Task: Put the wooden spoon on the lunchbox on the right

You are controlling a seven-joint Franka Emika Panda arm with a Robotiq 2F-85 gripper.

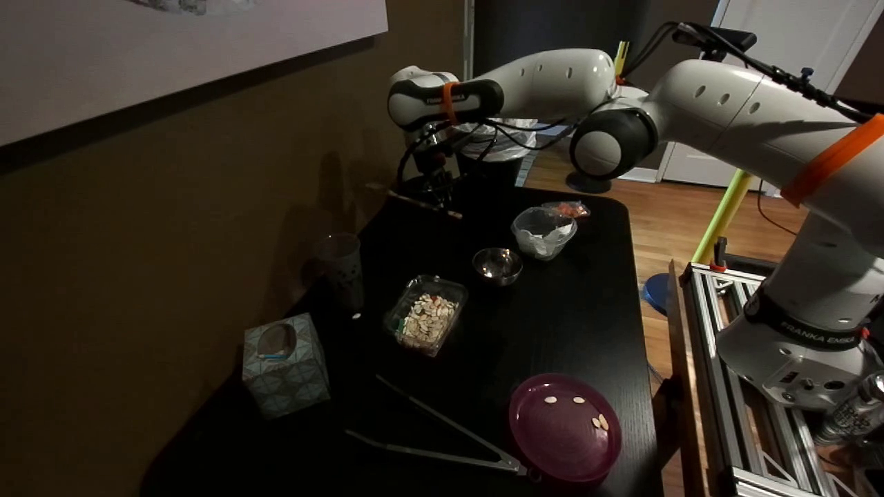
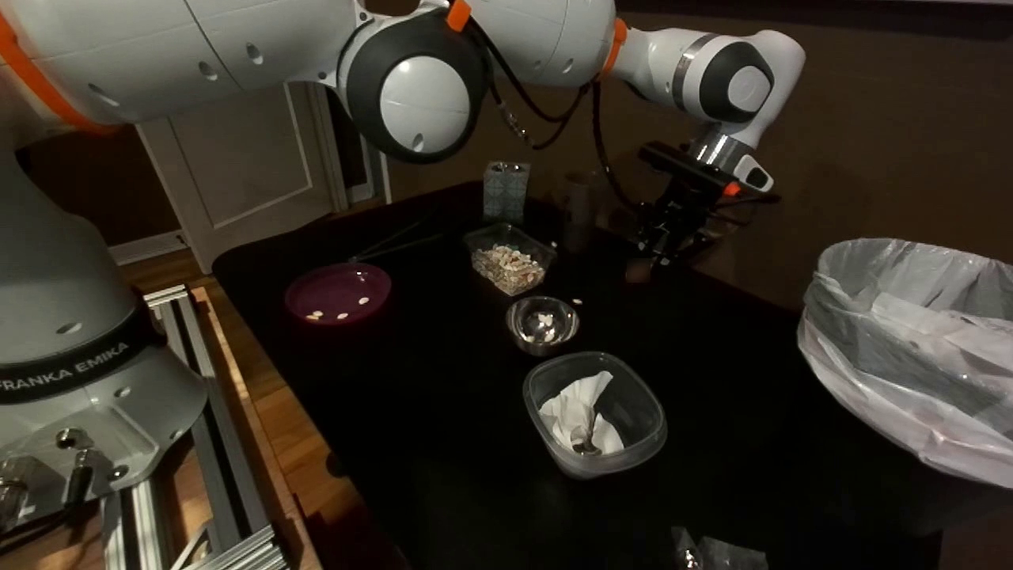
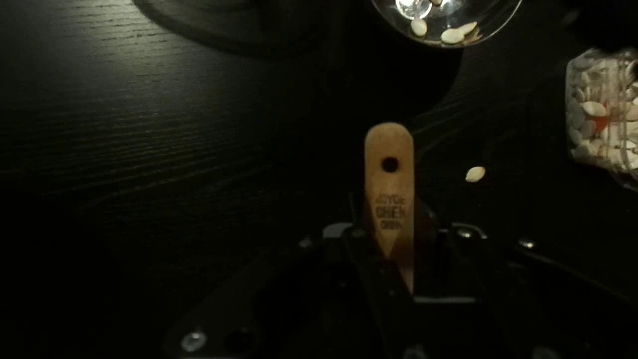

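Observation:
My gripper (image 1: 439, 197) is shut on the wooden spoon (image 1: 407, 199) and holds it above the table, near the wall. In the wrist view the pale handle end, with a hole and lettering, sticks out from the dark fingers (image 3: 391, 232); the spoon's other end is hidden there. In an exterior view the gripper (image 2: 658, 252) shows with the spoon mostly hidden. A clear plastic tub (image 1: 552, 250) with crumpled white paper stands apart from the gripper; it also shows in an exterior view (image 2: 582, 469). A clear box of pale seeds (image 1: 414, 284) stands across the steel bowl (image 1: 498, 278).
The steel bowl also shows in the wrist view (image 3: 491, 31), with a loose seed (image 3: 475, 174) near it. A purple plate (image 1: 518, 421), tongs (image 1: 442, 452), a tissue box (image 1: 286, 379) and a tall cup (image 1: 343, 269) stand on the table. A lined bin (image 2: 886, 404) is beyond the table edge.

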